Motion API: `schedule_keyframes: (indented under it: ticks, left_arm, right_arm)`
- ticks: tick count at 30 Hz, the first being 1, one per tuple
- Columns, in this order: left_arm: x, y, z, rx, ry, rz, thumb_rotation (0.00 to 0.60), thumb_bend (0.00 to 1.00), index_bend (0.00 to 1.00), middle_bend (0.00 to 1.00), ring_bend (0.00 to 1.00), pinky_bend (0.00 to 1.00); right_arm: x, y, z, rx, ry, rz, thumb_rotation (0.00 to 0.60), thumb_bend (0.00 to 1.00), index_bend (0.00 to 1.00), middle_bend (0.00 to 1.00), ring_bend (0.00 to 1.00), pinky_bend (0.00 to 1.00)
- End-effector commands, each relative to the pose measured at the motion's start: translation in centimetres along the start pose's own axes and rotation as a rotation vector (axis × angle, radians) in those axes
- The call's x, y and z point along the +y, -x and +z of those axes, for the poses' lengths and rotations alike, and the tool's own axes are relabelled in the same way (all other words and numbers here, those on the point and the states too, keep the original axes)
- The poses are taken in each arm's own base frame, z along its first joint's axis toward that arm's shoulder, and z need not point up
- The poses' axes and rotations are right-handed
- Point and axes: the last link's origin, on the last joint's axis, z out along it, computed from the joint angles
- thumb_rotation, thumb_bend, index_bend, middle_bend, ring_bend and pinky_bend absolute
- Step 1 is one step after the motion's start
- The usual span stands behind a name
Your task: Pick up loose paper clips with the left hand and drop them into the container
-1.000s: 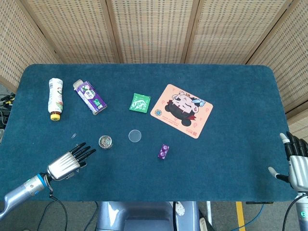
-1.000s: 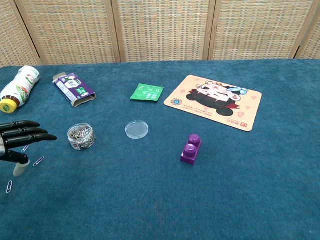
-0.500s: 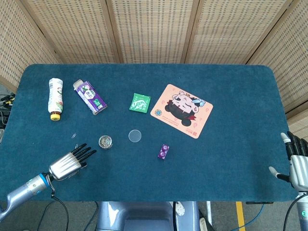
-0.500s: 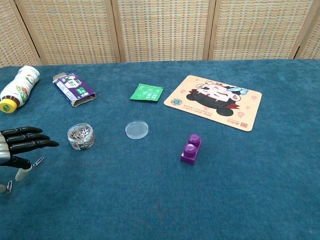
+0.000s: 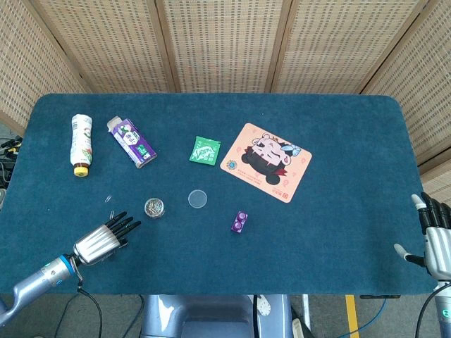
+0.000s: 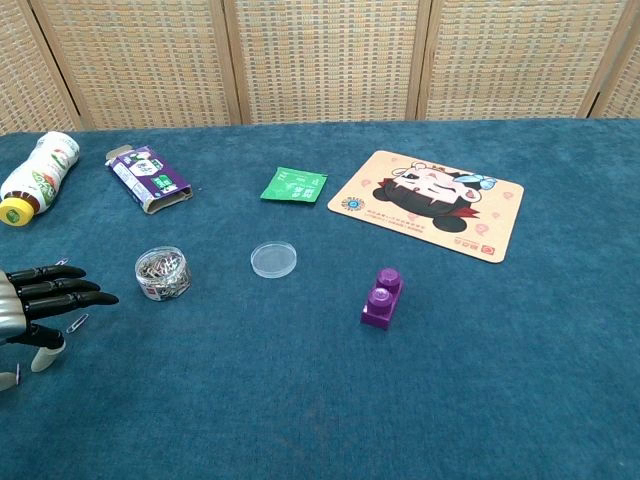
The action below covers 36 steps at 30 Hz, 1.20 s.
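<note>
- Paper clips [image 6: 76, 323] lie loose on the blue bench [image 5: 338, 211] near its front left corner: one just beside the left hand's fingers in the chest view, another [image 5: 108, 198] further back in the head view.
- Container [image 6: 162, 273], a small clear round tub already holding clips, stands just ahead of the left hand; its clear lid [image 6: 273, 259] lies flat to the right.
- Left hand [image 5: 102, 237] hovers low with fingers straight and apart, grasping nothing.
- Right hand [image 5: 435, 239] hovers above the bench's front right corner, fingers extended, released.
- Yellow-capped bottle [image 5: 82, 143] and purple carton [image 5: 131, 141] lie at the back left; green sachet [image 5: 204, 150], cartoon mouse pad [image 5: 267, 161] and purple block [image 5: 239, 222] sit toward the middle.
</note>
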Motion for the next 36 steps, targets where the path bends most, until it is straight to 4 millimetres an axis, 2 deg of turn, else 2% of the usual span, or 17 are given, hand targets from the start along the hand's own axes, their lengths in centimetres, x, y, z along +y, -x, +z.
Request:
schedule_keyframes:
  ticks: [1, 4, 9, 15, 24, 31, 36]
  left_arm:
    - [0.1, 0.1, 0.0, -0.003, 0.001, -0.002, 0.6, 0.36, 0.53, 0.0, 0.0, 0.0]
    - [0.2, 0.2, -0.1, -0.008, -0.001, -0.002, 0.6, 0.37, 0.55, 0.0, 0.0, 0.0]
    - [0.2, 0.2, -0.2, -0.005, -0.004, -0.006, 0.6, 0.41, 0.67, 0.0, 0.0, 0.0]
    - [0.2, 0.3, -0.3, -0.003, -0.006, -0.011, 0.6, 0.46, 0.76, 0.0, 0.0, 0.0]
    - [-0.1, 0.0, -0.4, 0.017, -0.022, -0.024, 0.6, 0.47, 0.78, 0.0, 0.0, 0.0]
    - [-1.1, -1.6, -0.2, 0.095, -0.058, -0.051, 0.6, 0.47, 0.78, 0.0, 0.0, 0.0]
    - [-2.9, -4.7, 0.8, 0.197, -0.11, -0.065, 0.6, 0.48, 0.78, 0.0, 0.0, 0.0]
  right_arm:
    - [0.0, 0.0, 0.0, 0.0, 0.0, 0.0, 0.6, 0.0, 0.02, 0.0, 0.0, 0.0]
    - [0.0, 0.0, 0.0, 0.001, 0.0, 0.003, 0.6, 0.0, 0.02, 0.0, 0.0, 0.0]
    - [0.0, -0.1, 0.0, 0.002, -0.001, 0.005, 0.6, 0.0, 0.02, 0.0, 0.0, 0.0]
    - [0.0, -0.1, 0.0, 0.001, -0.002, 0.006, 0.6, 0.0, 0.02, 0.0, 0.0, 0.0]
    - [0.0, 0.0, 0.0, 0.0, -0.004, 0.007, 0.6, 0.0, 0.02, 0.0, 0.0, 0.0]
    - [0.0, -0.1, 0.0, 0.002, -0.002, 0.01, 0.6, 0.0, 0.02, 0.0, 0.0, 0.0]
    - [0.1, -0.1, 0.0, -0.001, -0.002, 0.013, 0.6, 0.0, 0.02, 0.0, 0.0, 0.0]
